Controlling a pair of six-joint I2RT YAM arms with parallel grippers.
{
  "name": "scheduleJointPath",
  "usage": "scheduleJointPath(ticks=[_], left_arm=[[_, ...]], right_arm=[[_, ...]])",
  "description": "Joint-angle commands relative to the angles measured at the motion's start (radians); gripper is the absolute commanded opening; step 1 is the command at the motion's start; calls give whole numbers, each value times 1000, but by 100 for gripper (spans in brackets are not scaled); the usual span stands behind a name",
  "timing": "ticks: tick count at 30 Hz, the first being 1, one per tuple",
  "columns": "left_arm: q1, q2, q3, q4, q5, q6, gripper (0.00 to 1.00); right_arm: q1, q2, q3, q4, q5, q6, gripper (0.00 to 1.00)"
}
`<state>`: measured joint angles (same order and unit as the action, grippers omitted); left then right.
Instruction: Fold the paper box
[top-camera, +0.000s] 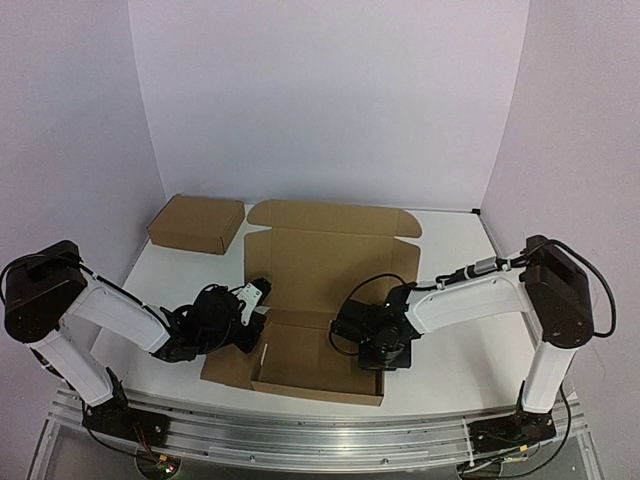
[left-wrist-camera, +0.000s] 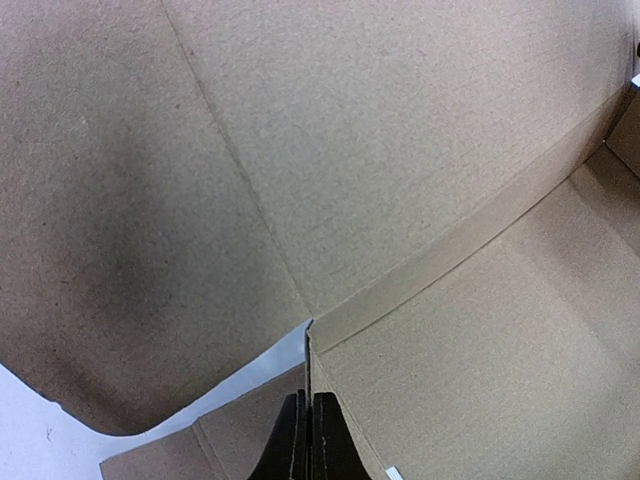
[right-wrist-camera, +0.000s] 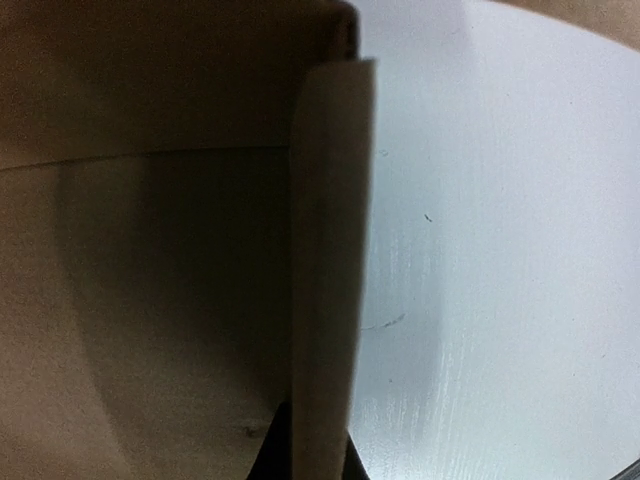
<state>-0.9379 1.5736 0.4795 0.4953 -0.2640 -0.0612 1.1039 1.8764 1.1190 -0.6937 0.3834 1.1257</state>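
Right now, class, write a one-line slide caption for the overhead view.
Left pincer and right pincer pinch opposite walls of the half-folded box; a second box sits behind left.

The overhead view is lit evenly and softly. In the right wrist view the paper box (right-wrist-camera: 150, 300) is rendered dim and blurred, while glare is spread across the table (right-wrist-camera: 500, 250).

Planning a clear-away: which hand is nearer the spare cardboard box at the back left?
Left. The left hand pinches the paper box's left wall, front-right of the spare cardboard box; the right hand grips its right wall, farther right.
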Motion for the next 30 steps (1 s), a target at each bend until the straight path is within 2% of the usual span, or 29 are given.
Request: scheduleJointPath(ticks=[1,3,6,14,20,23,26,28,30], left_arm=[[2,-18,43,-47,10,-9,0],[2,-14,46,-46,11,-9,0],[2,-15,44,-44,9,-6,0],[2,-23,45,-55,8,-7,0],[2,-14,50,-48,5,-6,0],[2,-14,50,-49,5,-8,0],[2,-16,47,-50,4,-8,0],[2,-19,48,-52,0,-6,0],[2,-22,51,-63,-1,-6,0]], right_arm=[[-17,22,-58,-7,-77,-31,10],[-25,16,-58,3,-110,-47,28],[-27,-14,-53,18,-106,-66,43],[-30,-62,-20,78,-131,-136,48],[-38,-193,-88,192,-114,-144,61],[-38,-209,-107,199,-110,-136,63],[-38,-195,-122,192,-86,-111,60],[-38,-179,-118,161,-60,-87,52],[-37,-143,-91,108,-46,-70,38]])
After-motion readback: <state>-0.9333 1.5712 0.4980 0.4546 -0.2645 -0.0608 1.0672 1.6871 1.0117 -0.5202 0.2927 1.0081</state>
